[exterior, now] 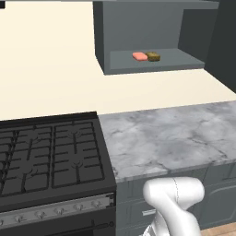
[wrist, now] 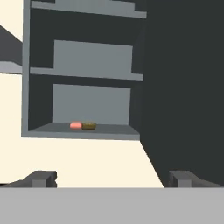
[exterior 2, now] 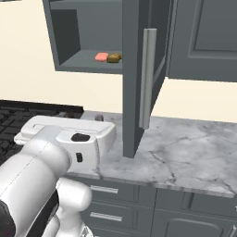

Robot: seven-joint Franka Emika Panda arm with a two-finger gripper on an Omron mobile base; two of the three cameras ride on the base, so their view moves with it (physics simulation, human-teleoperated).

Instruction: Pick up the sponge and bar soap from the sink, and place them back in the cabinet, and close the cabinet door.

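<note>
You had both items already back in the cabinet point(exterior: 138, 27) at this moment: the bar soap point(exterior: 139, 56) and the sponge point(exterior: 153, 56) sat side by side on the lowest shelf point(exterior: 179, 59), touching or very nearly so, with the pink bar on the left in all three views. So the fetching part of the job looked finished, and only the closing was left.

The cabinet door point(exterior 2: 139, 78) stood wide open, swung out over the marble worktop point(exterior: 175, 133) so that you saw it almost edge-on in the right base view, with its slim bar handle point(exterior 2: 147, 76) facing away from the arm. In the hand view the same door was the big dark slab on the right, beside the open shelves.

Your gripper point(wrist: 113, 178) was empty, its jaws spread as wide as they go, with the two dark fingertips point(wrist: 43, 178) well apart at the bottom of the hand view and nothing between them. It pointed roughly level at the cabinet and stood well back from it (the soap and sponge looked small and far off). How close it was to the door itself I could not quite judge from these angles.

What remained, as I read it, was to get against the outer face of the door and push it shut.
</note>
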